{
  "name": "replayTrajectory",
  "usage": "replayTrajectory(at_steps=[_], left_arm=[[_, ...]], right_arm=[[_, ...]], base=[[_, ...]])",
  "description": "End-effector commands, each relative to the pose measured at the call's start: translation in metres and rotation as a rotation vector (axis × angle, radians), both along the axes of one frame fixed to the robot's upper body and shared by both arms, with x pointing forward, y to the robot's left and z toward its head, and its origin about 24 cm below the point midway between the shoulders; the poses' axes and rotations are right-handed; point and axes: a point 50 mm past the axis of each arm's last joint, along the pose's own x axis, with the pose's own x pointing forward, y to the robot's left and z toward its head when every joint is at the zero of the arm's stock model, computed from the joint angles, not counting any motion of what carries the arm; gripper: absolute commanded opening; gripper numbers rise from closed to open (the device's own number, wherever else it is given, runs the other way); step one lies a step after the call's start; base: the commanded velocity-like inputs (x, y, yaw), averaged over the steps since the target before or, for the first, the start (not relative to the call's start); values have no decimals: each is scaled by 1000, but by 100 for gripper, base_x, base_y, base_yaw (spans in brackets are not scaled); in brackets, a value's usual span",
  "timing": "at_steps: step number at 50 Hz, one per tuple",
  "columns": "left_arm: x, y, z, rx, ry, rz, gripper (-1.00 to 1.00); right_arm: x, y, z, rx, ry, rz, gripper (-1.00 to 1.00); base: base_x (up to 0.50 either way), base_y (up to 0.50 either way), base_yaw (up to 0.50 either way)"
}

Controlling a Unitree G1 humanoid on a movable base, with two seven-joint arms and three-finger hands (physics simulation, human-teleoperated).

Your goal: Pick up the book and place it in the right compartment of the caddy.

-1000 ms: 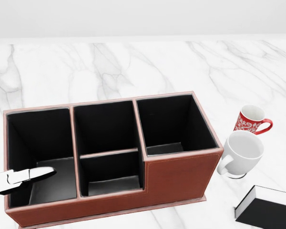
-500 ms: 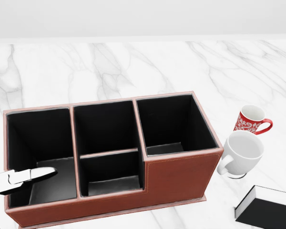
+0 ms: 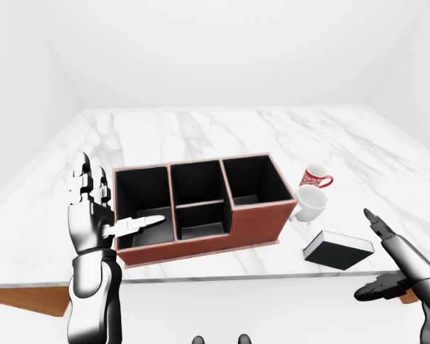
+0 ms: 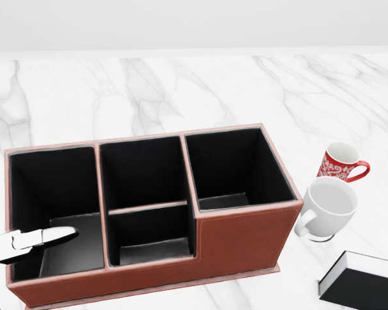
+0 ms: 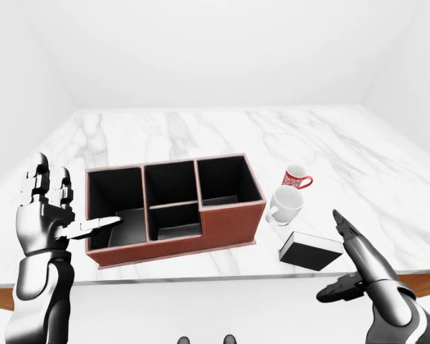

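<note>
The book [image 3: 338, 251], black-covered with white page edges, lies flat on the marble table, right of the caddy and below the mugs. The brown caddy [image 3: 254, 222] has black compartments, and its right compartment [image 4: 236, 168] is empty. My left hand [image 3: 100, 204] is open and raised at the caddy's left end, fingers upright, thumb [image 4: 42, 239] reaching over the left compartment. My right hand [image 5: 337, 254] is open, off the table's near edge, just right of the book and not touching it.
A red patterned mug [image 4: 339, 161] and a white mug [image 4: 330, 205] stand close to the caddy's right end, just above the book. The marble table [image 3: 201, 129] stretches beyond the caddy. Its near edge [image 3: 222, 276] runs between my hands.
</note>
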Motion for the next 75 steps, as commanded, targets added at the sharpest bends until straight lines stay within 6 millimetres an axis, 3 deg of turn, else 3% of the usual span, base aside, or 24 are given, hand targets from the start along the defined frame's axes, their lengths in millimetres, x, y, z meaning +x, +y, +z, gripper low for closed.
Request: replayTrajectory(at_steps=[1, 9, 34, 60, 75], left_arm=[[5, -2, -9, -12, 40, -3, 100], [5, -2, -9, -12, 40, -3, 100], [6, -2, -10, -9, 44, -4, 100], [6, -3, -10, -8, 43, -5, 100], [6, -3, -9, -10, 39, -5, 100]], right_arm=[[12, -11, -27, 57, 117, 3, 100], [18, -16, -32, 71, 147, 8, 100], [37, -27, -16, 3, 139, 28, 100], [64, -7, -1, -61, 106, 133, 100], [67, -3, -19, -5, 163, 147, 100]], base=[[0, 0, 0], [0, 0, 0], [0, 0, 0], [0, 0, 0], [0, 0, 0]])
